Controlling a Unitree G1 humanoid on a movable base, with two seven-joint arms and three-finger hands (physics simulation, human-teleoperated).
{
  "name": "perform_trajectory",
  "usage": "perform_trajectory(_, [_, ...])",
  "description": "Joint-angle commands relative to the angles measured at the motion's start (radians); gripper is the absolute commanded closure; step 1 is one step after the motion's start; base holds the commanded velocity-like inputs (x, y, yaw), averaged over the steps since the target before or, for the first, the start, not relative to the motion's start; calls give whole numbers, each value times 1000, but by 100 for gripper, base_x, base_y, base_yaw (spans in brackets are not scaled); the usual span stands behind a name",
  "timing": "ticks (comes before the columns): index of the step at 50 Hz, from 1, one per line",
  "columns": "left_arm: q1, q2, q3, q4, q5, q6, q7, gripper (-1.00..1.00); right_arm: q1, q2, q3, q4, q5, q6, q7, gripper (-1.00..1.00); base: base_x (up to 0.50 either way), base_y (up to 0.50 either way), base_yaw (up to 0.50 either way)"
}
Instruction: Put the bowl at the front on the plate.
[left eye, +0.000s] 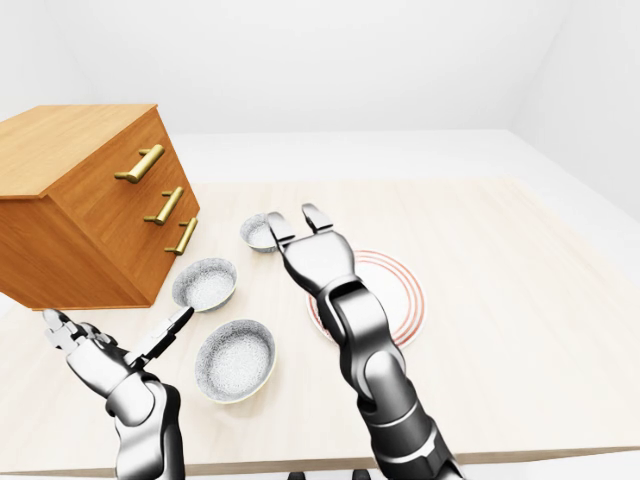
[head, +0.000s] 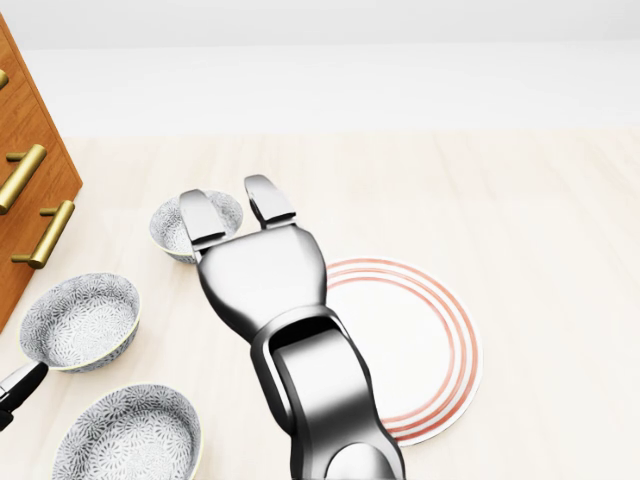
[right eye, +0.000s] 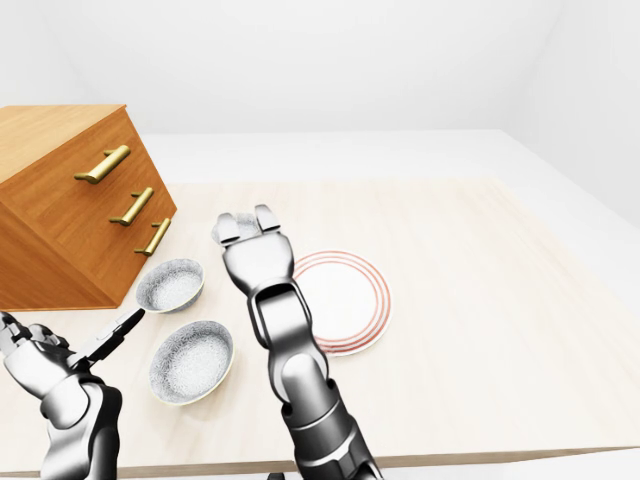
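Three bowls (left eye: 236, 358) lie between the drawer chest (left eye: 90, 205) and plate (left eye: 400, 290).

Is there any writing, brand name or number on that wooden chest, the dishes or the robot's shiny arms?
None: no words, labels or numbers show in any view.
Brown wooden drawer chest with brass handles: plain wood.
White plate with red rings: rings only.
Three grey speckled bowls: speckle pattern only.
Silver right hand and left hand: unmarked metal.
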Motion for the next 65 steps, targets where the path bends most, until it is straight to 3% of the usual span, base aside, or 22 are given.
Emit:
perform_trajectory(1, [5, -1, 1, -14, 2, 11, 0, -100, 48, 29, 83, -16, -30, 0, 19, -100, 0, 0, 0])
perform_trajectory(4, [-4, 1, 0, 11, 5, -3, 0, -100, 76, 30, 99, -38, -38, 0, 19, -100, 0, 0, 0])
perform_trajectory(9, [0, 1, -1, 1, 3, 2, 0, -100, 83, 17, 108, -85, -41, -3, 19, -100, 0, 0, 0])
perform_trajectory(17, [3, 0, -1, -6, 3, 6, 0, -100, 172, 7, 192, -96, -46, -66, 19, -100, 0, 0, 0])
perform_trajectory(24, [3, -2, 0, -12, 6, 13, 0, -100, 220, 10, 265, -124, -48, -85, 19, -100, 0, 0, 0])
perform_trajectory(31, [-2, 0, -1, 2, 8, 5, 0, -100, 273, 26, 372, -89, -51, -65, 19, -100, 0, 0, 0])
perform_trajectory(35, [6, -2, 1, -23, 7, 23, 0, -100, 301, 2, 400, -53, -28, -52, 19, -100, 0, 0, 0])
perform_trajectory(38, [5, -3, 2, -23, 8, 23, 0, -100, 316, -6, 420, -36, -27, -39, 19, -100, 0, 0, 0])
perform_trajectory(41, [-6, 0, 1, 11, 10, -1, 0, -100, 326, -16, 431, -27, -32, -27, 19, -100, 0, 0, 0])
perform_trajectory(43, [-3, 1, -1, 8, 8, 2, 0, -100, 348, -20, 447, -21, -35, 0, 19, -100, 0, 0, 0])
perform_trajectory(51, [4, -2, 0, -19, 8, 19, 0, -100, 389, -31, 523, -52, 10, 0, 19, -100, 0, 0, 0])
perform_trajectory(55, [-4, 0, -1, 7, 10, 0, 0, -100, 417, -61, 562, -31, 29, 0, 19, -100, 0, 0, 0])
perform_trajectory(61, [-4, 1, -2, 17, 10, -9, 0, -100, 426, -82, 562, 26, 54, 0, -35, -100, 0, 0, 0])
perform_trajectory(65, [1, 1, -2, -1, 7, 4, 0, -100, 420, -93, 548, 16, 43, 0, -29, -100, 0, 0, 0])
